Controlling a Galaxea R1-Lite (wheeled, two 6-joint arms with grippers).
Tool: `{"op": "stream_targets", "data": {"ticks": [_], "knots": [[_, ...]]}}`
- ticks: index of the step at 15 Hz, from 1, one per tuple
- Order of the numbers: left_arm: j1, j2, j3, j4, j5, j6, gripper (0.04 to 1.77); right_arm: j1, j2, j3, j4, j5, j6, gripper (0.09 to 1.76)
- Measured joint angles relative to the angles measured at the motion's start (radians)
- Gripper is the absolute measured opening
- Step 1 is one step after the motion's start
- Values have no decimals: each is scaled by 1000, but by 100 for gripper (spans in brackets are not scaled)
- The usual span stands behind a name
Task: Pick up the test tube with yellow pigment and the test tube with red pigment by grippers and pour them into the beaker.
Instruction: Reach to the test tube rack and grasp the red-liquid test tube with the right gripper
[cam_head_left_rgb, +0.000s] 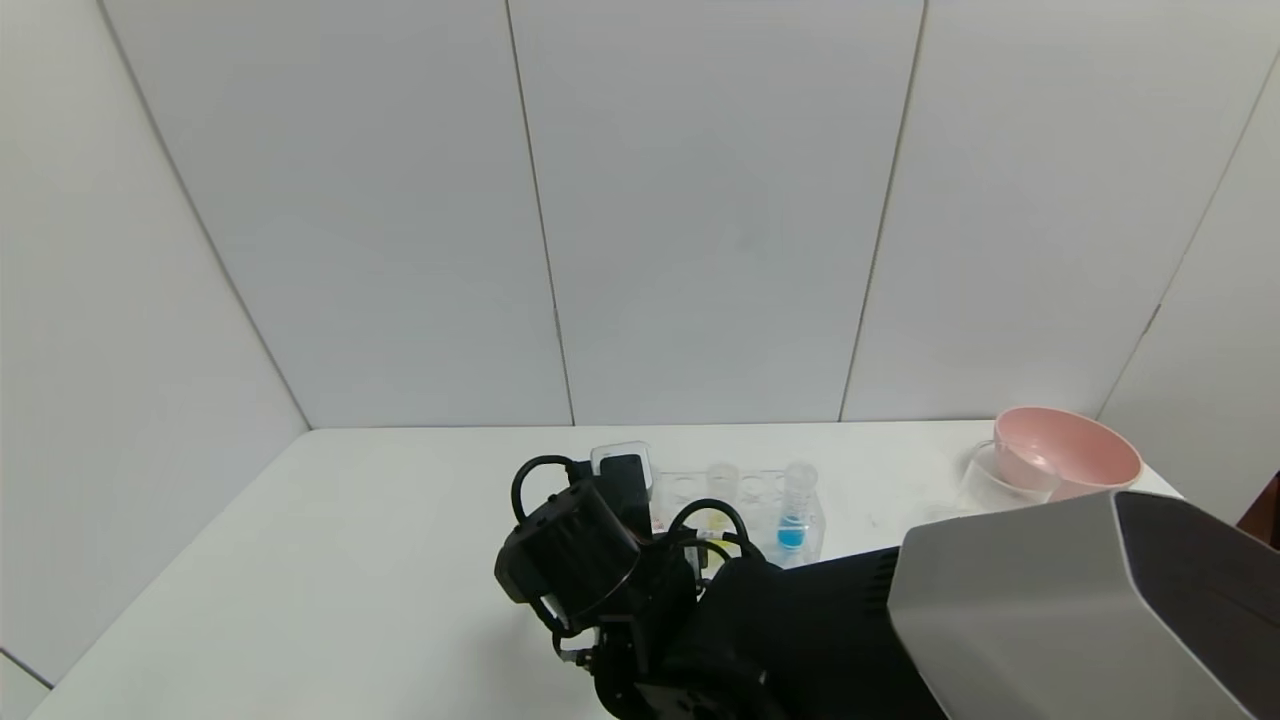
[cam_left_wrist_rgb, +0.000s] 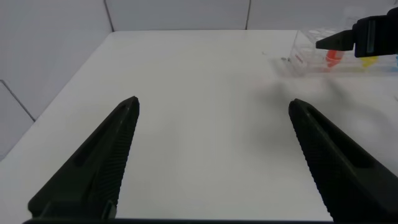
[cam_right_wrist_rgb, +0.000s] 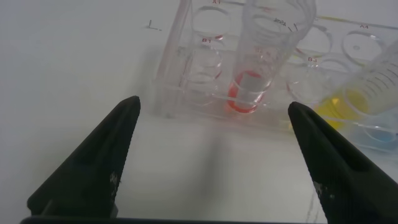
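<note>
My right gripper (cam_right_wrist_rgb: 214, 106) is open and empty, low over the table just in front of the clear rack (cam_right_wrist_rgb: 180, 81). The red-pigment test tube (cam_right_wrist_rgb: 252, 87) stands upright in the rack straight ahead of the open jaws. The yellow-pigment test tube (cam_right_wrist_rgb: 360, 93) stands in the rack beside it. In the head view the right arm's wrist (cam_head_left_rgb: 575, 545) hides the red tube, and the yellow tube (cam_head_left_rgb: 718, 510) shows past it. My left gripper (cam_left_wrist_rgb: 214, 104) is open and empty over bare table, far from the rack (cam_left_wrist_rgb: 305, 50). The beaker (cam_head_left_rgb: 990, 482) stands at the far right.
A blue-liquid tube (cam_head_left_rgb: 795, 515) stands in the rack's right end. A pink bowl (cam_head_left_rgb: 1065, 450) sits against the beaker at the back right corner. The white table (cam_head_left_rgb: 380, 560) is walled by white panels behind and to the sides.
</note>
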Motion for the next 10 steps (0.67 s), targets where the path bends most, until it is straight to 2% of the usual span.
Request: {"op": "stream_targets", "data": {"ticks": [2,10], "knots": [[0,0,0,0,0,0,172,-26,7,-20,-10,-2,-9,171],[0,0,0,0,0,0,172,-30,12,-31,-9,-2,-36,171]]}}
